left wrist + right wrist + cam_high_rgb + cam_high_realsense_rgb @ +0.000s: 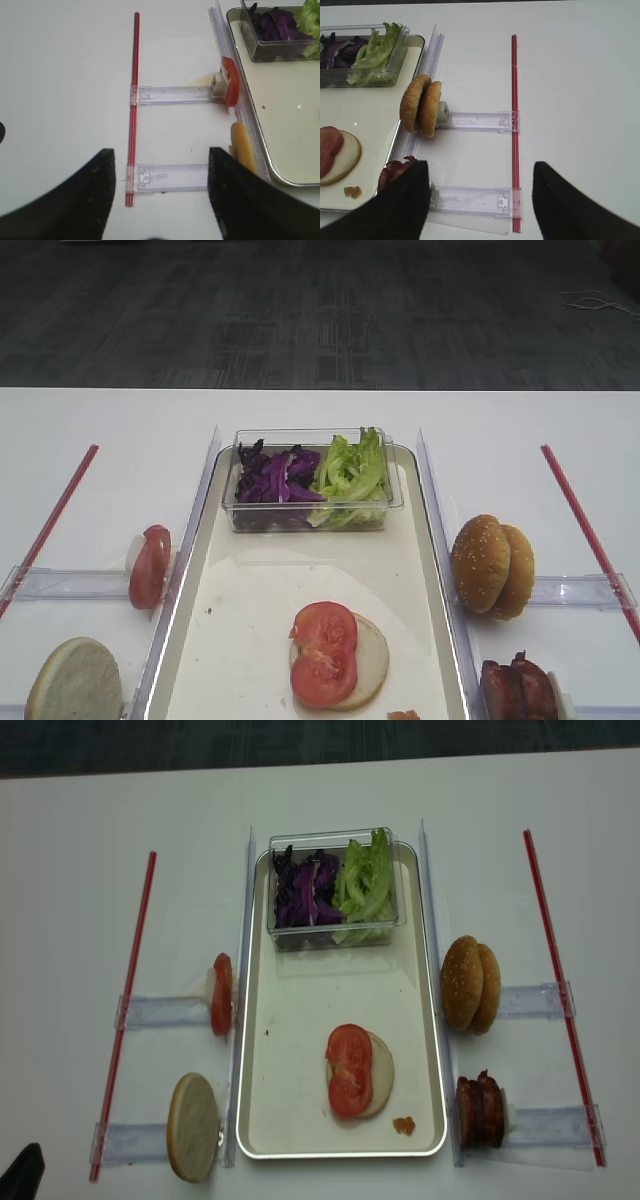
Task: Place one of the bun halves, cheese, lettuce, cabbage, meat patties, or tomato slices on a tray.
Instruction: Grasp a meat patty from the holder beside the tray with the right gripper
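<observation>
The tray (300,1120) lies mid-table. On it a pale bun half (381,1075) carries two tomato slices (350,1070). A clear box at its far end holds cabbage (303,892) and lettuce (365,885). Right of the tray stand two sesame bun halves (421,106) and the meat patties (395,172). On the left stand a tomato slice (230,87) and another bun half (242,147). No cheese shows. My right gripper (479,200) is open, high and back from the near right rack. Back from the near left rack, my left gripper (160,190) is open and holds nothing.
Clear plastic racks (160,1012) stick out from both long sides of the tray, ending at red rods (130,1010) left and right (555,980). A small orange crumb (404,1125) lies at the tray's near right corner. Dark floor lies beyond the table's far edge.
</observation>
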Controlling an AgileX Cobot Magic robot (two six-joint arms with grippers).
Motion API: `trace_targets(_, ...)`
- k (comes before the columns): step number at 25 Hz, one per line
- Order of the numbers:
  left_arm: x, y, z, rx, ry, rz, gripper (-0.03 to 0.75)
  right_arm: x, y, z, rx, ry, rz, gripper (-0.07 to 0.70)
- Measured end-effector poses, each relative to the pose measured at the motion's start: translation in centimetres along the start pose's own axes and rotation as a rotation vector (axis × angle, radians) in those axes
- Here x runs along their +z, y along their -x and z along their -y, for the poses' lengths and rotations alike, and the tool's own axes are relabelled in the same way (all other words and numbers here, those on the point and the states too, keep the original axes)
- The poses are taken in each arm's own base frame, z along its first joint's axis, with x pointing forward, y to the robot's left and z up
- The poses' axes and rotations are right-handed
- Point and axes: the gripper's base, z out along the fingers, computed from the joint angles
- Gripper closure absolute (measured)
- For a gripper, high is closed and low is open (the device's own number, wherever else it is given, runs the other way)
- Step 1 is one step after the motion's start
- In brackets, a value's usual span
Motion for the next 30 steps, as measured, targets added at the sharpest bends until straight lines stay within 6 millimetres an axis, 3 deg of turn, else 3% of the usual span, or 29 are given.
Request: trace_targets(30,0.0,0.0,0.0,0.0,0.0,0.0,0.295,0.0,0.0,0.0,0.002,0.0,0.0,0.178)
